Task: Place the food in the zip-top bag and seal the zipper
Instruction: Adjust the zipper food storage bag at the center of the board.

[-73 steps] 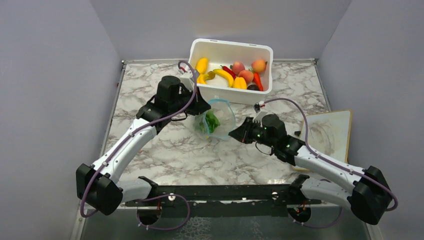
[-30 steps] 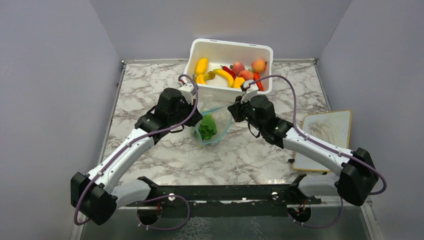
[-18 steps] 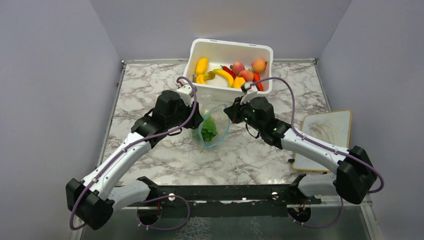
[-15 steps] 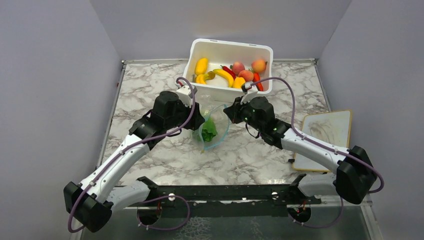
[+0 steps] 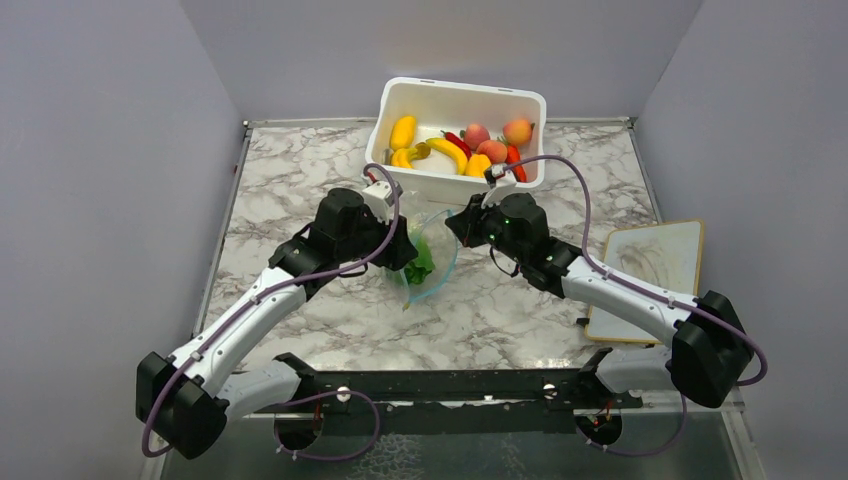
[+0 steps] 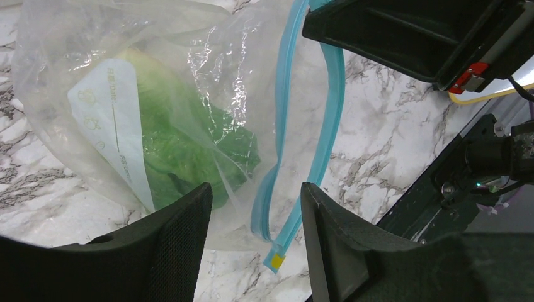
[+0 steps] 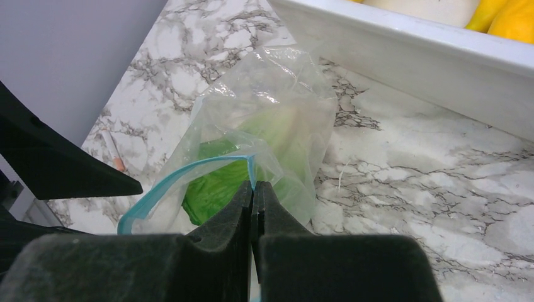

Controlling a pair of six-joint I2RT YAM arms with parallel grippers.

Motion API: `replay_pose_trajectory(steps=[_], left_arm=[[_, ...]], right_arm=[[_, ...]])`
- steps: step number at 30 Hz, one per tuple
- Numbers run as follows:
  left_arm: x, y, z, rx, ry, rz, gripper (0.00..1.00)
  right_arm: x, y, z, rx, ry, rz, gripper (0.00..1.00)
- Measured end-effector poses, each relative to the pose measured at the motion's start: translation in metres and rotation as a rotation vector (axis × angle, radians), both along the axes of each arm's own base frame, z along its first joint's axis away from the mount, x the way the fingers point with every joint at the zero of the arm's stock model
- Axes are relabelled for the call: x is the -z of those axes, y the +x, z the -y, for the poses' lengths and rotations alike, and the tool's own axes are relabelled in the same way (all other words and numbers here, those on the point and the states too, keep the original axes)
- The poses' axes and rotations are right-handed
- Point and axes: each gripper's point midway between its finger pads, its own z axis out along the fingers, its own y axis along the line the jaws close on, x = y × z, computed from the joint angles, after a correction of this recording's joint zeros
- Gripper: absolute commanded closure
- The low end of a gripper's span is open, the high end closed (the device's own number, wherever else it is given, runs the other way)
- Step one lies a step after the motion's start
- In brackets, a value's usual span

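The right claw (image 7: 252,189) is pinched tight on the blue zipper (image 7: 182,173) of the clear bag (image 7: 277,119), whose mouth gapes wide as it lies on the marble surface (image 5: 300,170) just in front of the white tub (image 5: 460,88). The left claw (image 6: 255,245) stands partly open with nothing gripped between its fingers, hovering close over the bag on the side opposite the right claw. A green lettuce (image 6: 182,151) lies inside the bag, while peaches (image 5: 492,150) and bananas (image 5: 448,152) sit in the tub.

white tub (image 5: 462,88): far table edge; white board (image 5: 655,265): right edge | table (image 5: 300,170): marbled
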Motion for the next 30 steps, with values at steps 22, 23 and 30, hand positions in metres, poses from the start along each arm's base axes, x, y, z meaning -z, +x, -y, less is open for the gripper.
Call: replay_pose_trajectory(steps=[22, 23, 30], left_arm=[[-0.010, 0.001, -0.010, -0.016, 0.004, 0.101, 1.00], [-0.015, 0.000, -0.010, -0.017, -0.009, 0.115, 1.00], [-0.032, -0.006, -0.011, -0.005, -0.048, 0.159, 1.00]], right_arm=[[0.019, -0.003, -0.011, -0.062, -0.029, -0.041, 0.98], [0.020, -0.002, -0.015, -0.075, -0.030, -0.044, 0.98], [0.026, 0.001, -0.032, -0.136, -0.030, -0.060, 0.96]])
